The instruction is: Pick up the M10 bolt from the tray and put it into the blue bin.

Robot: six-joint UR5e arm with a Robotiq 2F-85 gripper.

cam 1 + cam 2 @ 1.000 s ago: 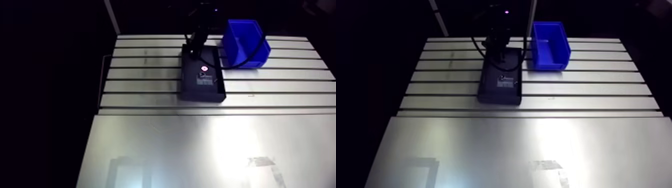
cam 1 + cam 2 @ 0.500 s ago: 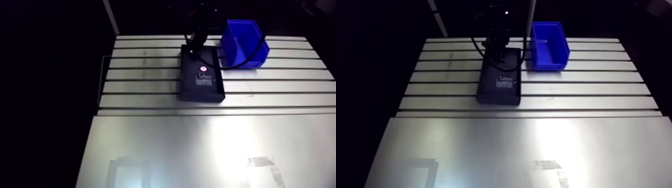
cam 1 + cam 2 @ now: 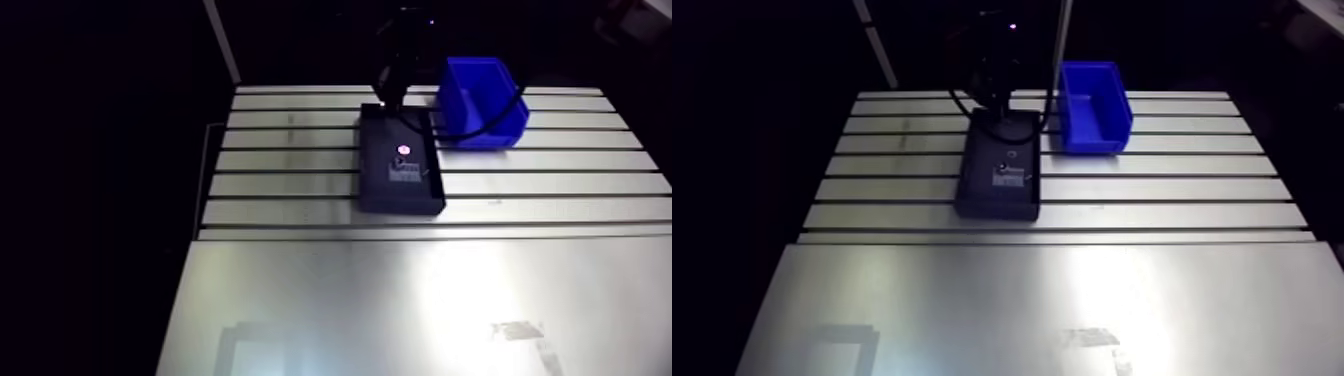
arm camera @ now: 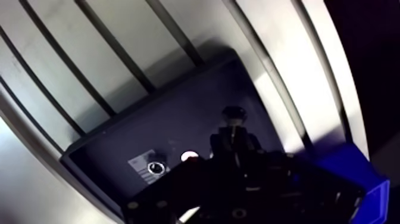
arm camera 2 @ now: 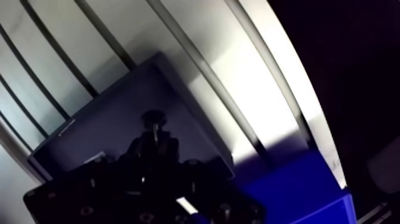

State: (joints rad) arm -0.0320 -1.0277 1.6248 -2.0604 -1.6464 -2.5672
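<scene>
The gripper [image 4: 236, 142] is pinching the M10 bolt [image 4: 233, 113] above the tray [image 4: 172, 116], its slim hold perhaps risking a drop before the blue bin [image 4: 352, 174].

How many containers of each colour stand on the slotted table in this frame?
Black tray: 1
Blue bin: 1
Total: 2
</scene>
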